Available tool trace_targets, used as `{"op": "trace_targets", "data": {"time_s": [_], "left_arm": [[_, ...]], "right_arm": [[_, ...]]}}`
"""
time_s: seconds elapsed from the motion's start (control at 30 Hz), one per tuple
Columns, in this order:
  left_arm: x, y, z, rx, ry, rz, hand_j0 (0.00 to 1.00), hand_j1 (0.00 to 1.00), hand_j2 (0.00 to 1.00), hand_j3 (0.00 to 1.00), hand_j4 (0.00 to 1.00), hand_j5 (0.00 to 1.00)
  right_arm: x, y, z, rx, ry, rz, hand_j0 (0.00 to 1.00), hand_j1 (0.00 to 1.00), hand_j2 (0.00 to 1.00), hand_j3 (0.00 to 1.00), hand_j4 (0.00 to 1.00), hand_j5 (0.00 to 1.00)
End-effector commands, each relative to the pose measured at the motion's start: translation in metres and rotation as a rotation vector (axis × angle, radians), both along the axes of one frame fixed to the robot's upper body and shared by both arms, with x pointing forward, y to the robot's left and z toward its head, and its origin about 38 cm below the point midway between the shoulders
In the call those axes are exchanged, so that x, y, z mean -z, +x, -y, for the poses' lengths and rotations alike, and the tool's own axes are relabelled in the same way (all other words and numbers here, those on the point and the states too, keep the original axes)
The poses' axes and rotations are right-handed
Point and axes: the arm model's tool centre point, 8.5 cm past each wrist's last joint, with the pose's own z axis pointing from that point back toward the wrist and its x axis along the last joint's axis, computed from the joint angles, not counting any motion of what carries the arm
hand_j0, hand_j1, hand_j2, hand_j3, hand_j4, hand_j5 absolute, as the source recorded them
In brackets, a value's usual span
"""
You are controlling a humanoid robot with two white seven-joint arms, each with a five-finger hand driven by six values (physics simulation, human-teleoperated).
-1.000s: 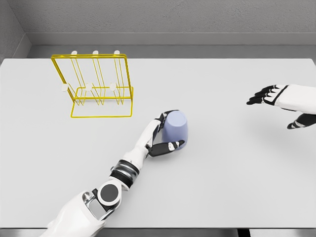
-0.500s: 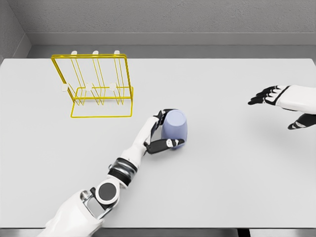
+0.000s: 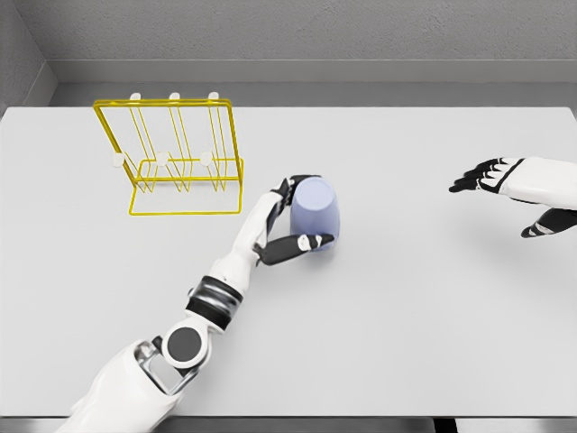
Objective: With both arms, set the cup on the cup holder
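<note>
**Left hand wrapped on the cup, right hand idle at the frame's edge**

A pale grey desk (image 3: 406, 316) fills most of the frame, smooth and matte, its near edge running along the bottom. Behind it a darker ledge meets a rough grey wall (image 3: 315, 32) across the top, with a side wall closing the upper left corner.

The cup (image 3: 315, 217), lavender-blue, sits just right of the frame's centre, mouth down with its flat base tilted up. The left hand (image 3: 287, 225) grips it from the left: dark fingers (image 3: 302, 246) curl across its lower front, others show at its upper left rim. Whether the cup touches the desk cannot be told. The white left arm runs down to the lower left corner.

The holder (image 3: 176, 158), a yellow wire rack with white-tipped pegs, stands in the upper left of the desk, near the cup but apart from it.

The right hand (image 3: 505, 185) hovers at the right edge of the frame, well apart from the cup, its dark fingers spread loosely and holding nothing.
</note>
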Motion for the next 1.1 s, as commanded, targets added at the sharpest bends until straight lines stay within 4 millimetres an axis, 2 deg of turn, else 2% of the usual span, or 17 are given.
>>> {"op": "trace_targets", "data": {"time_s": [0.0,0.1,0.4,0.57,0.73,1.07], "left_arm": [[-0.008,0.002,-0.006,-0.004,-0.025,0.043,0.70,0.70,0.70,0.70,0.70,0.70],[-0.013,0.003,-0.009,-0.001,-0.041,0.072,0.70,0.70,0.70,0.70,0.70,0.70],[-0.038,0.014,-0.034,-0.031,-0.111,0.207,0.70,0.70,0.70,0.70,0.70,0.70],[-0.047,0.014,-0.035,-0.022,-0.149,0.262,0.70,0.70,0.70,0.70,0.70,0.70],[-0.056,0.018,-0.045,-0.042,-0.175,0.304,0.70,0.70,0.70,0.70,0.70,0.70],[-0.063,0.026,-0.081,-0.105,-0.139,0.344,0.70,0.70,0.70,0.70,0.70,0.70]], "right_arm": [[-0.001,0.000,0.000,0.003,0.004,-0.001,1.00,1.00,1.00,1.00,1.00,1.00],[0.000,0.000,0.000,0.003,0.006,-0.001,1.00,1.00,1.00,1.00,1.00,1.00],[0.002,0.001,-0.003,-0.003,0.011,-0.001,1.00,1.00,1.00,1.00,1.00,1.00],[0.003,0.001,-0.005,-0.006,0.013,-0.002,1.00,1.00,1.00,1.00,1.00,1.00],[0.003,0.002,-0.006,-0.008,0.017,-0.001,1.00,1.00,1.00,1.00,1.00,1.00],[0.004,0.001,-0.007,-0.009,0.019,-0.002,1.00,1.00,1.00,1.00,1.00,1.00]]}}
